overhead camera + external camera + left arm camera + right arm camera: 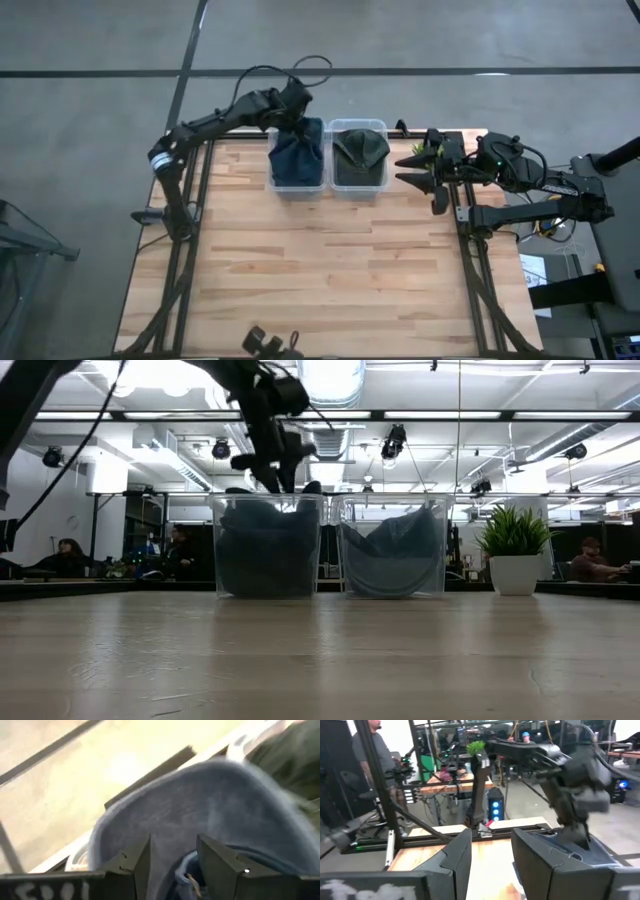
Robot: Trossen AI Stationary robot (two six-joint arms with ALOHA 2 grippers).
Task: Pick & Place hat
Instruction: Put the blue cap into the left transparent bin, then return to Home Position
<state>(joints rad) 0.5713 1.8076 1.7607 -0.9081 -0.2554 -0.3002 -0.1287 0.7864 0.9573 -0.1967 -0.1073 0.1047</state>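
Note:
A dark blue hat (297,155) fills the left clear bin (275,183) at the table's far edge and rises slightly above the rim in the low view. My left gripper (297,112) stands over that bin's far end, pointing down, part open above the blue hat (215,805). A dark green hat (360,148) lies in the right clear bin (382,183), resting on its floor. My right gripper (416,170) waits mostly shut at the table's right edge, beside the right bin, touching nothing. My left gripper holds its two fingers apart over the blue hat (175,865), coming from above and pointing down into the bin. Lighter lining shows in the gap. Most of the hat sits inside the bin (268,550) below the fingers.
The two bins stand side by side at the far edge (330,545). A small potted plant (515,550) stands to their right, near my right gripper. Bare wooden tabletop (330,270) stretches toward the near edge. People sit in the room behind the table.

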